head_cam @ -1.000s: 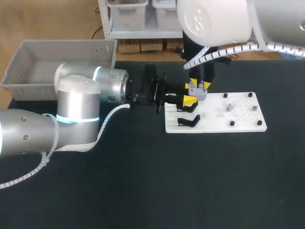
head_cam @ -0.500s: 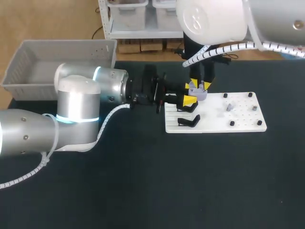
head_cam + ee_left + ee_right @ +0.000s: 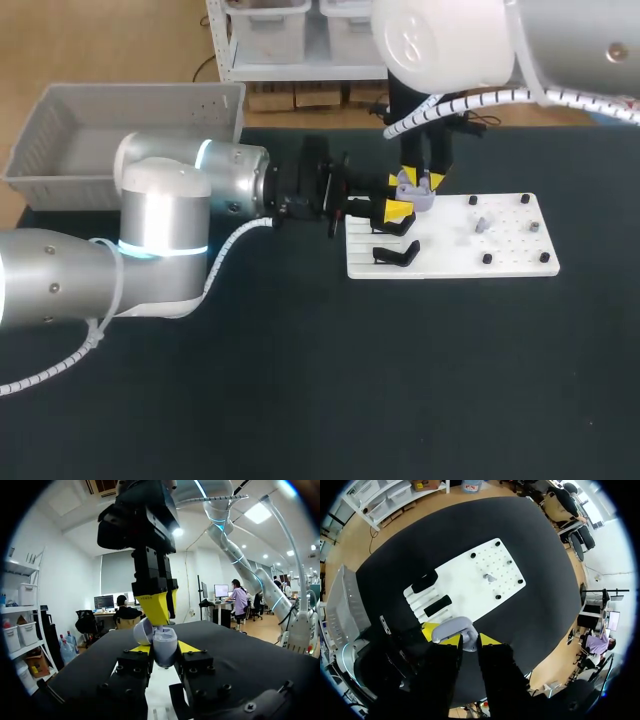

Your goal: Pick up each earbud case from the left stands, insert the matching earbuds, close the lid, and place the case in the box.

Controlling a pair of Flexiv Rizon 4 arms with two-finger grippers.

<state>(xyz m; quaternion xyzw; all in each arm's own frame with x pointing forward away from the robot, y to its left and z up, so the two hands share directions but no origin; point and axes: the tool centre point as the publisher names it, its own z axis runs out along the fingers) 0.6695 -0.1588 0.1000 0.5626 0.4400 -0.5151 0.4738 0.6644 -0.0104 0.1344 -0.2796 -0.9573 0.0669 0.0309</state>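
Left gripper (image 3: 398,210): it is held level above the far-left corner of the white board, and its jaws are closed on the earbud case from two sides.
Earbud case (image 3: 164,650): a lilac case is clamped between the left gripper's yellow tips, clear of the board and roughly upright.
Lid (image 3: 142,631): it is swung open and tilted off to one side of the case body.
Right gripper (image 3: 420,181): it is pointed straight down over the open case, with its tips just above the case mouth. Its fingers are drawn almost together and are pinched on a small lilac piece.
Earbud (image 3: 469,643): the pinched piece is seen between the right fingers, at or just above the case opening. Whether it is seated cannot be told.
White board (image 3: 510,255): it is laid flat on the black table (image 3: 400,380).
Black stands (image 3: 438,606): two are set at the board's left end.
Second earbud (image 3: 482,224): it is placed upright among the board's pegs, well apart from both grippers.
Grey box (image 3: 60,120): it is set at the table's far left corner.
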